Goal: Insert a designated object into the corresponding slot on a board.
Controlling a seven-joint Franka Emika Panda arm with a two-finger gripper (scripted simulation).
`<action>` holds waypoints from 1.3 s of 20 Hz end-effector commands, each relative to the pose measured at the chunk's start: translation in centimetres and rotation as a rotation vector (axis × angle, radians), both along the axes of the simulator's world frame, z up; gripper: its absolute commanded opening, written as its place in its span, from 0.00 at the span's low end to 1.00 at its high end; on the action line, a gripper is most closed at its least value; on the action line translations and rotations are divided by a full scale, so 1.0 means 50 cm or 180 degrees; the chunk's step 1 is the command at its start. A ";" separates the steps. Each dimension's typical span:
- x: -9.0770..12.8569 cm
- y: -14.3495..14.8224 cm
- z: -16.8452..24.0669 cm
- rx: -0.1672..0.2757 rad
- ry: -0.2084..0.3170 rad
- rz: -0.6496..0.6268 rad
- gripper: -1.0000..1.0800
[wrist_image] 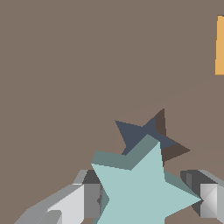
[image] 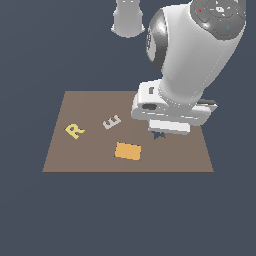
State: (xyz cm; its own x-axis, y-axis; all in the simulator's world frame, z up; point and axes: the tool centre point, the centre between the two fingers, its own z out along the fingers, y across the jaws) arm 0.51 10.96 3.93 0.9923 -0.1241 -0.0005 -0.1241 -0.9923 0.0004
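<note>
Exterior view: the gripper (image: pixel 161 131) hangs low over the board (image: pixel 90 105), at 2 o'clock from the orange rectangle (image: pixel 128 151). Wrist view: 2 fingers (wrist_image: pixel 87 199) pinch the teal star (wrist_image: pixel 142 188), which partly covers the star slot (wrist_image: pixel 133 133).

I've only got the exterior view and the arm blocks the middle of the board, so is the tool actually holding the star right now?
Observer: Yes. In the wrist view the pale teal star sits between the tool fingers.
Operator: Where's the slot?
Observer: The dark navy star slot lies just ahead of the star, partly covered by one point.
Operator: Is it seated?
Observer: Not yet; the star looks raised above the board, offset from the slot.
</note>
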 end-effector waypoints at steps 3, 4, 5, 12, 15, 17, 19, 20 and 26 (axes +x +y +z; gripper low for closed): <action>0.026 -0.024 0.002 0.0000 0.0001 -0.0161 0.00; 0.030 -0.027 0.003 0.0000 0.0001 -0.0182 0.00; 0.032 -0.030 0.003 -0.0001 0.0001 -0.0199 0.00; 0.032 -0.030 0.003 -0.0001 0.0001 -0.0200 0.00; 0.032 -0.031 0.002 -0.0002 0.0002 -0.0204 0.00; 0.032 -0.031 -0.005 -0.0001 0.0002 -0.0201 0.00; 0.031 -0.031 -0.014 -0.0001 0.0003 -0.0197 0.00; 0.031 -0.030 -0.017 0.0000 0.0003 -0.0195 0.00; 0.031 -0.030 -0.017 0.0000 0.0003 -0.0195 0.96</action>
